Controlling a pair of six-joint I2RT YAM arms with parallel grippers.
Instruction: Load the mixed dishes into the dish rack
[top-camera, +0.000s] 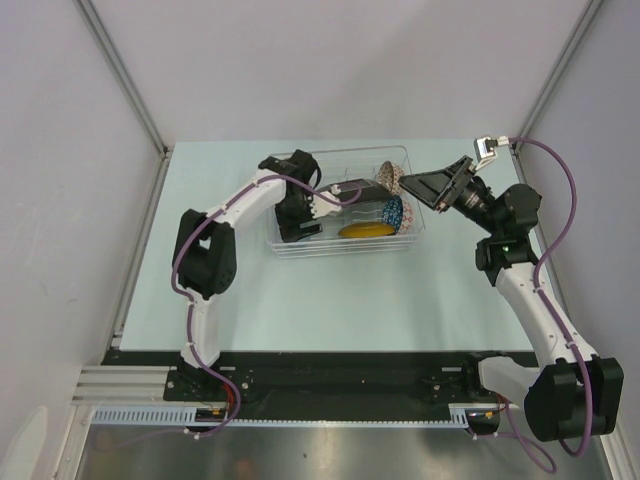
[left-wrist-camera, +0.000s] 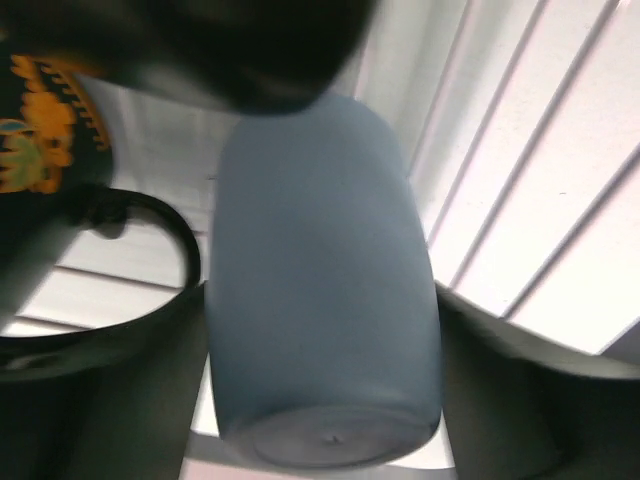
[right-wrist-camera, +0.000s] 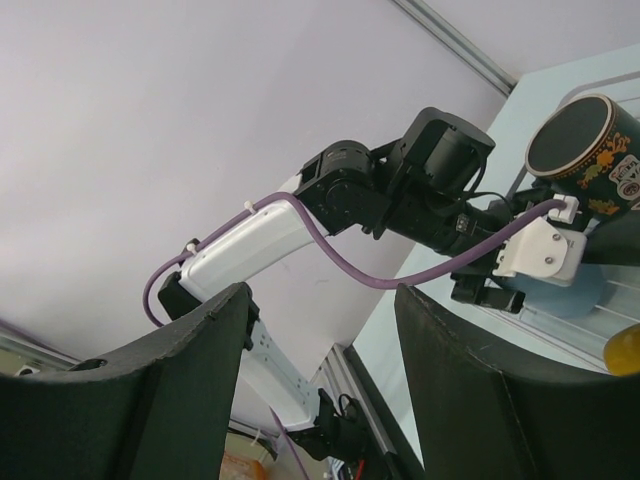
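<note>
Left hand (left-wrist-camera: 320, 400) low in dish rack (top-camera: 340, 252), fingers (left-wrist-camera: 520, 400) flanking light blue cup (left-wrist-camera: 320, 290); gripping or loose, cannot tell. Right hand (right-wrist-camera: 320, 310) spread, empty, beside rack. Step, likely: setting cup down. Next: widen fingers, lift straight clear.

Tabletop (top-camera: 340, 300): pale green, flat, bounded on three sides by plain white wall panels (top-camera: 330, 70). Aluminium struts (top-camera: 120, 75) rise from both far corners. A black mounting rail (top-camera: 340, 365) runs along the near edge. A ribbed aluminium extrusion (top-camera: 115, 383) lies at the near-left corner.
</note>
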